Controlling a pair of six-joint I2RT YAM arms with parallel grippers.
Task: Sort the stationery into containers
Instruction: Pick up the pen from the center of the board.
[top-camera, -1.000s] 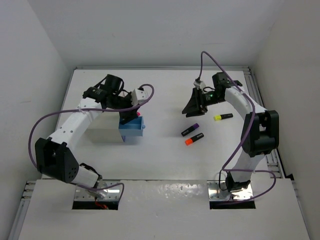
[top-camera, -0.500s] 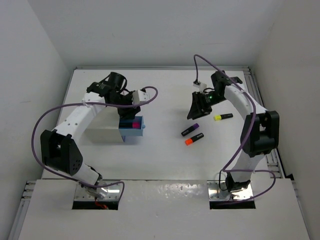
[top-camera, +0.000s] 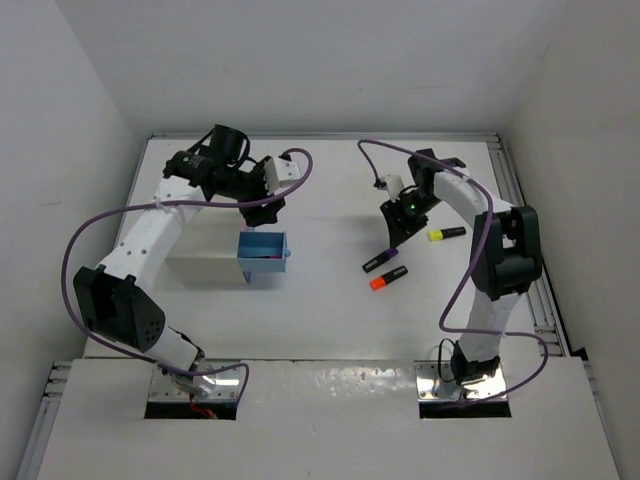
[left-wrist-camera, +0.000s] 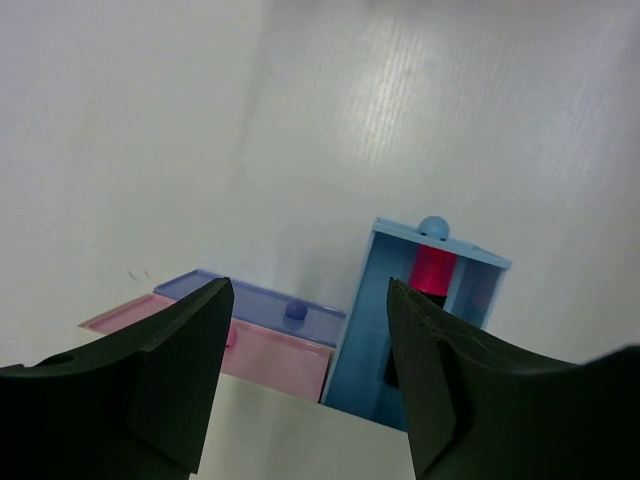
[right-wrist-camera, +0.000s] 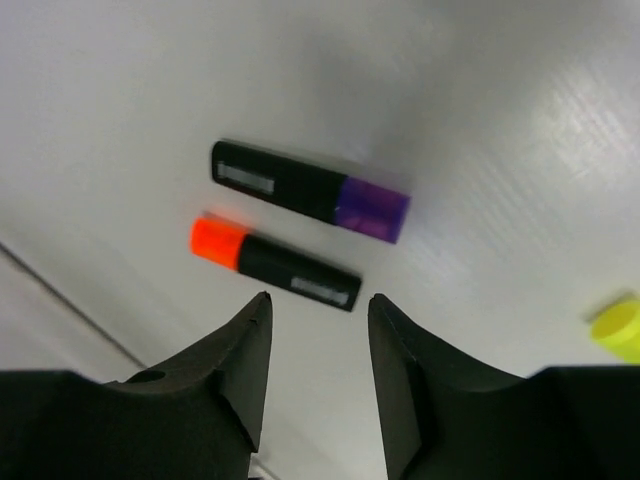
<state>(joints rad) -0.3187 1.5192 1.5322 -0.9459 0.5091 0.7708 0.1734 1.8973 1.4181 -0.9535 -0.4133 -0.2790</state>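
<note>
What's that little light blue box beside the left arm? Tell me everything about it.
It is a small light blue plastic drawer, pulled well out of a white boxy cabinet. It is a long, open-topped tray with a round blue knob on its front end. A black highlighter with a pink cap lies inside. Its back end sits in the cabinet. The left hand hovers open above, not touching it.

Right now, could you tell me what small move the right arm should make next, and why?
Probably lower the right gripper onto the purple highlighter: its open, empty jaws hover just above it, with the orange highlighter beside it on the table, both unsorted.
</note>
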